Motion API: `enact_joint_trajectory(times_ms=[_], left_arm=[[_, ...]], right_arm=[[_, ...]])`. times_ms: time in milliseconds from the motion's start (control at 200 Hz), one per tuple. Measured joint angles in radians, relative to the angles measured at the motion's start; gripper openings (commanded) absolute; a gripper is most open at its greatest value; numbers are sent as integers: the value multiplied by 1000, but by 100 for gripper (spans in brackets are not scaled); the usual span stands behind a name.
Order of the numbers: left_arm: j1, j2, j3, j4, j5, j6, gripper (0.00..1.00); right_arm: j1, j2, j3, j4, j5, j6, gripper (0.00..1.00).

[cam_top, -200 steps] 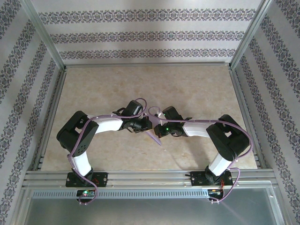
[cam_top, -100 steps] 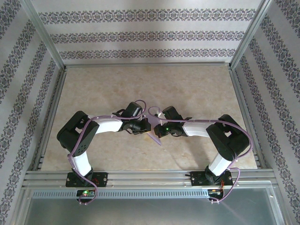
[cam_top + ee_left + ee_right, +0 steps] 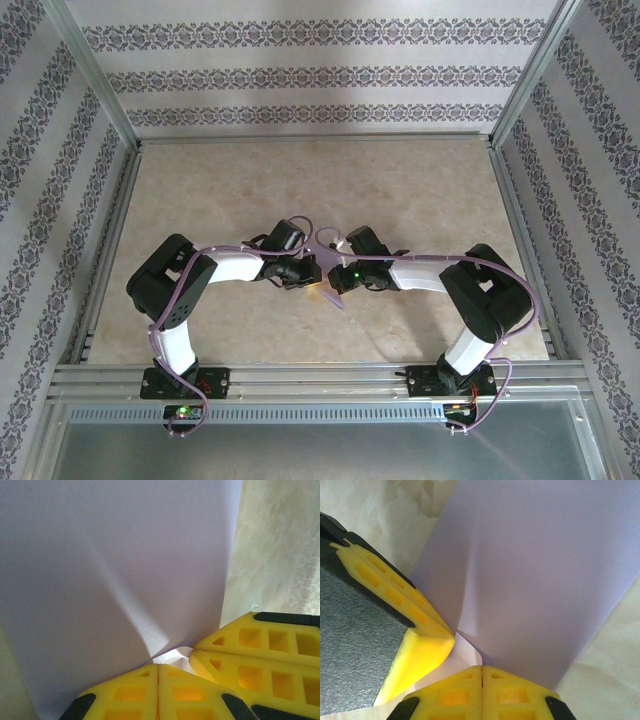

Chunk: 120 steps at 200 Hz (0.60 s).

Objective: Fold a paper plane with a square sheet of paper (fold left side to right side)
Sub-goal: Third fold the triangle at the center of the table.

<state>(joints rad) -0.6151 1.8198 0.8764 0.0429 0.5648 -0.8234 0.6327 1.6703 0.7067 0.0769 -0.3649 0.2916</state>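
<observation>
Left gripper [image 3: 158, 672] edged toward right gripper [image 3: 482, 672], both pinched shut on square sheet of paper [image 3: 100, 555] between them

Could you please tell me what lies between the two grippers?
A curled corner of the lavender sheet of paper fills the gap between left gripper and right gripper, as both wrist views show.
</observation>
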Motion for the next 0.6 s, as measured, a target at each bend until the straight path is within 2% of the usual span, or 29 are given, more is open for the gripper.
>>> enact_joint_trajectory(times_ms=[85,420,600], left_arm=[[0,1,0,0,0,0,8],[0,5,0,3,1,3,6],[0,5,0,3,1,3,6]], right_arm=[[0,0,3,-6,0,0,6],[-27,-2,33,-76,-11,18,17],[-42,-47,60,-145,-9,24,27]])
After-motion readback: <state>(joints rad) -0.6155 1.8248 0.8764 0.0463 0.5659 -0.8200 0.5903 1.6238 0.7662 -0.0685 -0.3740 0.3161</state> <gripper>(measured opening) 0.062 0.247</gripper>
